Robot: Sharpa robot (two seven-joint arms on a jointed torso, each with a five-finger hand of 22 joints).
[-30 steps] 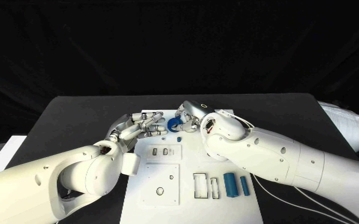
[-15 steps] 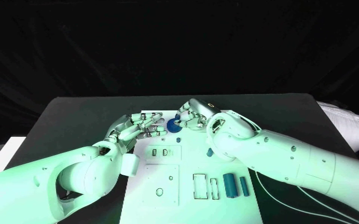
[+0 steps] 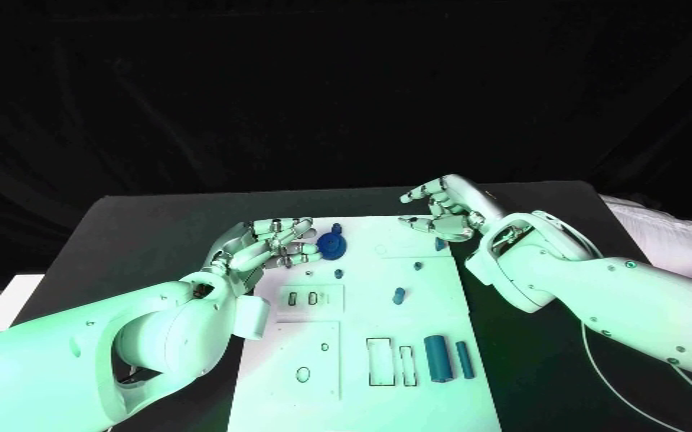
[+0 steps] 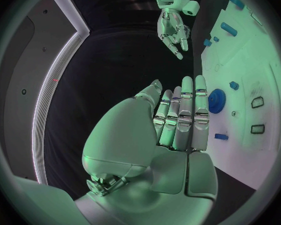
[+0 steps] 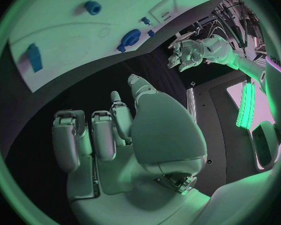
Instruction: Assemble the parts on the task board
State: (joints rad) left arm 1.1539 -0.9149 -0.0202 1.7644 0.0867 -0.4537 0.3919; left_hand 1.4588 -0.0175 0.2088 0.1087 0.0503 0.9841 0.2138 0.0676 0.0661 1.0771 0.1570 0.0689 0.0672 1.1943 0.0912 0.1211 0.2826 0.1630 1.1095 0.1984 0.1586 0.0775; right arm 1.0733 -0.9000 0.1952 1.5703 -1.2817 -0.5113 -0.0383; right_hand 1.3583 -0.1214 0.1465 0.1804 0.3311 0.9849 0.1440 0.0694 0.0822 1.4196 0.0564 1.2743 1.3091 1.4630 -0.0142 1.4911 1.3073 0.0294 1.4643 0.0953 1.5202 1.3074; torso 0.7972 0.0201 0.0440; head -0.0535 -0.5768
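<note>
The board is lying with its long axis running 12 to 6 o'clock. The blue gear is sitting flat near its 12 o'clock end. The left hand is resting at 9 o'clock of the gear, fingers extended, holding nothing. The right hand is hovering at 2 o'clock, fingers loosely spread, empty

From my station I see the black table set against a black curtain that hangs in soft folds across the whole back of the room. Greenish light falls over everything in front of me.
</note>
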